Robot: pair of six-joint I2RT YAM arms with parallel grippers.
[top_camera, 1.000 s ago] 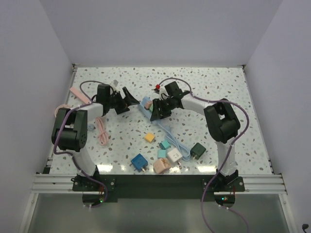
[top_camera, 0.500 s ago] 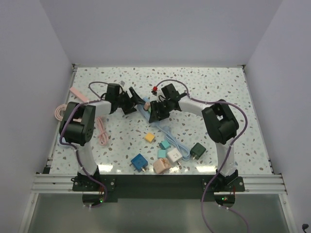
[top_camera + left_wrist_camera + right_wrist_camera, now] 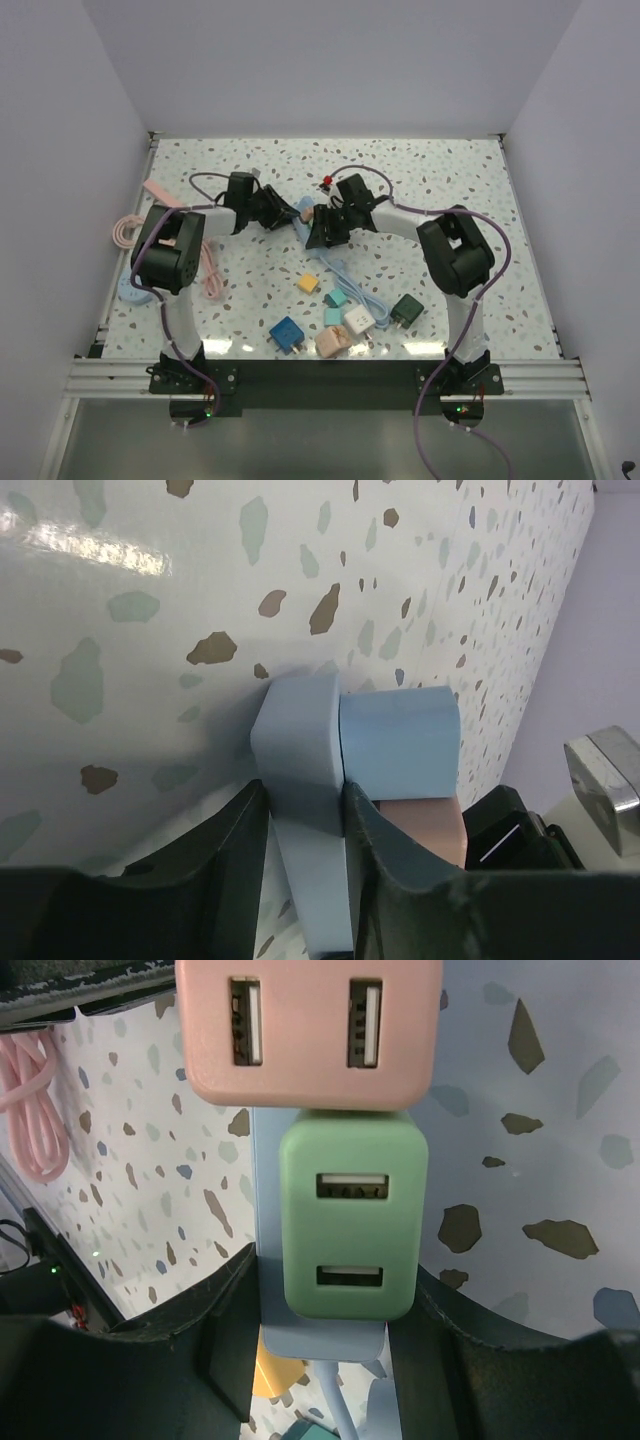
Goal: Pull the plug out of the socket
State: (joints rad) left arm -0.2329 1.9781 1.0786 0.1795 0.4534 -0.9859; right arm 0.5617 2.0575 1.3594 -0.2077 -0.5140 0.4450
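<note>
A pale blue socket strip (image 3: 320, 1335) with a green plug (image 3: 352, 1210) and a pink plug (image 3: 305, 1030) lies mid-table. My right gripper (image 3: 330, 1260) is shut on its cable end, one finger on each long side, beside the green plug's lower half. In the top view the right gripper (image 3: 321, 231) meets the left gripper (image 3: 288, 213) over the strip. The left gripper (image 3: 300, 795) is shut on the strip's other end. A brighter blue block (image 3: 400, 740) and the pink plug (image 3: 425, 830) sit just right of its right finger.
Loose plugs lie toward the front: yellow (image 3: 308, 283), teal (image 3: 338, 298), blue (image 3: 287, 333), white (image 3: 358, 320), pink (image 3: 333, 342), dark green (image 3: 406, 310). The strip's cable (image 3: 352, 283) runs among them. A pink cable (image 3: 208, 268) lies left, and a small red item (image 3: 326, 181) behind the grippers.
My left gripper swung right to the strip's end and went from wide open to shut on the strip. The right gripper kept its hold and barely moved.
</note>
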